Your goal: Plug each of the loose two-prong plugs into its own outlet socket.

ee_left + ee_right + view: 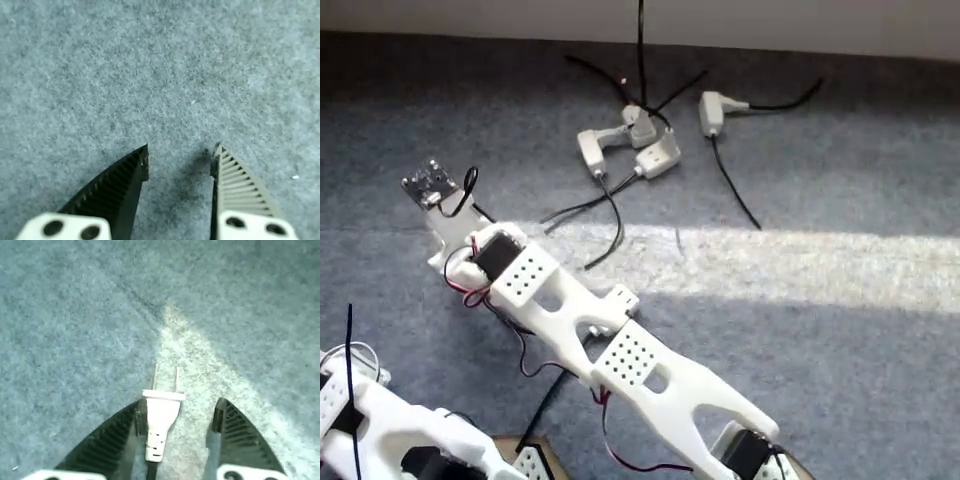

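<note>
Right wrist view shows you the right gripper (180, 405) low over grey carpet (75, 315), its dark ribbed fingers (112, 437) spread wide. A white two-prong plug (161, 416) lies on the carpet between them. It sits close against one finger and clear of the other, so it is not clamped; you cannot tell whether it touches that near finger. Its body is smooth moulded plastic, flaring to a flat rectangular face. Two thin metal prongs (165, 378) point away from the gripper, toward a bright sunlit patch (200, 360) on the pile.

Left wrist view shows you the left gripper (181, 147) over the same short, fuzzy carpet (150, 65). Its toothed, wedge-shaped fingers (235, 175) are held wide apart with only carpet between them.

High view shows you a white perforated arm (620, 350) stretched diagonally across the floor with red and black wires along it. A second arm (390, 430) sits at the lower corner. Well beyond them lies a cluster of white connector bodies (628, 145) with black cords. You cannot tell plugs from sockets there. One white socket with a plug (710, 112) in its side lies just apart, trailing two black cords (735, 195).
</note>
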`<state>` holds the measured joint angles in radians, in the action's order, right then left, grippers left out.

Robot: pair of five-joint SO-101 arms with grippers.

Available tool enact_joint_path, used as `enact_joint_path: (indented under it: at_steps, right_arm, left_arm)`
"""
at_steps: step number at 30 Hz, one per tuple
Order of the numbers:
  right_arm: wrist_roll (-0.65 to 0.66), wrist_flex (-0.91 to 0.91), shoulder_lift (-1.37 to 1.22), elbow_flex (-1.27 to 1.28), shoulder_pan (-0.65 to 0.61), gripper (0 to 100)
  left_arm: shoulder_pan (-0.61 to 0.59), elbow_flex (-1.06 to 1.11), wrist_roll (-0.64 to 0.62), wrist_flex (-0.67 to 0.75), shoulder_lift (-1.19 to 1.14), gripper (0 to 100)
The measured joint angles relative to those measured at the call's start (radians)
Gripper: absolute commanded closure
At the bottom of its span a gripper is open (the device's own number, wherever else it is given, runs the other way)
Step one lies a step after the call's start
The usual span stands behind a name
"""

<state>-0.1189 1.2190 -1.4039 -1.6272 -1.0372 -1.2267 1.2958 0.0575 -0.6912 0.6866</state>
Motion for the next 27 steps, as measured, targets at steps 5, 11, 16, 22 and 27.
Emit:
enact_joint_path:
  at_steps: [5, 11, 16, 22, 27]
  right_arm:
    - [0.0, 0.021, 0.029, 0.0, 0.048, 77.1]
    - [0.0, 0.173, 0.23, 0.0, 0.226, 77.1]
    - [0.0, 0.33, 0.433, 0.0, 0.423, 77.1]
    - [0.0, 0.497, 0.549, -0.002, 0.634, 77.1]
    - [0.0, 0.503, 0.551, 0.012, 0.741, 77.1]
  left_arm:
    - [0.038, 0.0, -0.002, 0.0, 0.0, 78]
    - [0.285, -0.098, -0.104, -0.149, 0.0, 78]
    - [0.568, -0.199, -0.302, -0.215, 0.0, 78]
    - [0.744, -0.201, -0.41, -0.081, 0.0, 78]
    - [0.773, -0.224, -0.448, 0.025, -0.072, 78]
